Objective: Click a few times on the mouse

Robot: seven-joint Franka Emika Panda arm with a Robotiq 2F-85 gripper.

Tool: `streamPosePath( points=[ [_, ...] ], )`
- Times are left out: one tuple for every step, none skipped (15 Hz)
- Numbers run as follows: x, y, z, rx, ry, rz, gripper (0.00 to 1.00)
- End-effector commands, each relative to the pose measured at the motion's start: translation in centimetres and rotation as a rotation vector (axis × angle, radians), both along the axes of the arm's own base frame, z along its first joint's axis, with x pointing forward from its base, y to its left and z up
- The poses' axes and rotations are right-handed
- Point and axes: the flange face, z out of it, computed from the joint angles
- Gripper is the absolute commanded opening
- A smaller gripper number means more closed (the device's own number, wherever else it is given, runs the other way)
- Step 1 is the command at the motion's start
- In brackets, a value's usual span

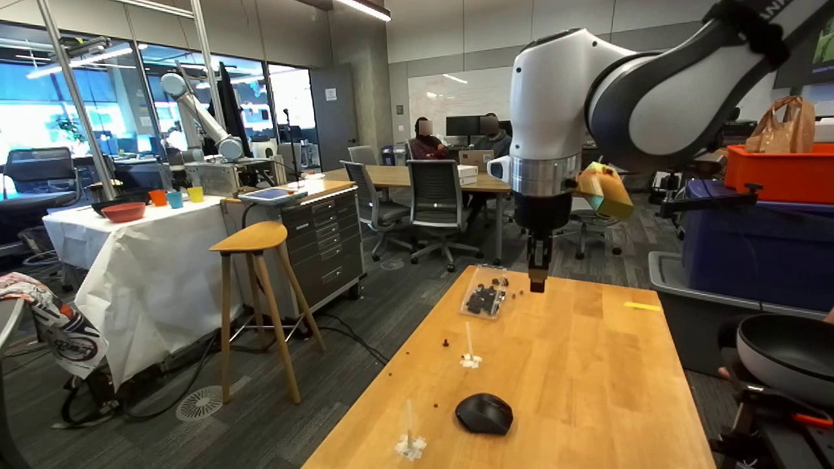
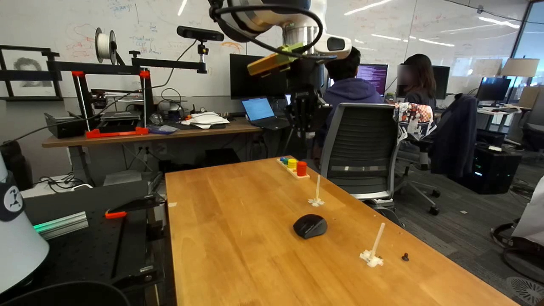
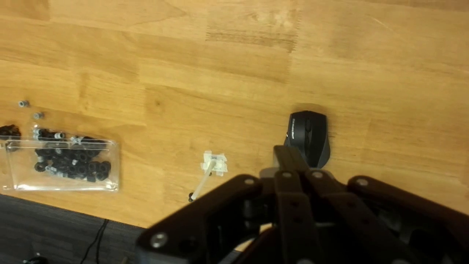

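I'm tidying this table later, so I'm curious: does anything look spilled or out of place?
Yes: two small grey pieces lie on the table outside the clear tray, which holds dark and grey bits, so they look spilled. A stray dark piece sits apart, near a taped-down stick. The mouse looks fine.

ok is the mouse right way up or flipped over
Right way up: the mouse shows its scroll wheel in the wrist view, and its domed back faces up in both exterior views.
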Motion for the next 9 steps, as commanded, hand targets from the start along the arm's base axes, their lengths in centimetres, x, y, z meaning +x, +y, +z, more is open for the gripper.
streamPosePath(
  points=[
    [1.8, 0.4, -2.3, -0.054, 0.013, -0.006, 0.01],
    [2.0, 0.5, -3.2, -0.068, 0.023, -0.006, 0.01],
    [2.2, 0.6, -3.9, -0.077, 0.031, -0.008, 0.01],
    [2.5, 0.7, -4.7, -0.085, 0.041, -0.009, 0.01],
    [2.7, 0.8, -5.4, -0.093, 0.049, -0.009, 0.01],
    [3.2, 0.2, -6.9, -0.102, 0.058, -0.008, 0.01],
    [3.5, 0.1, -7.8, -0.108, 0.066, -0.009, 0.01],
    [3.9, 0.0, -8.8, -0.118, 0.078, -0.008, 0.01],
    [4.1, 0.1, -9.7, -0.129, 0.090, -0.010, 0.01]
  ],
)
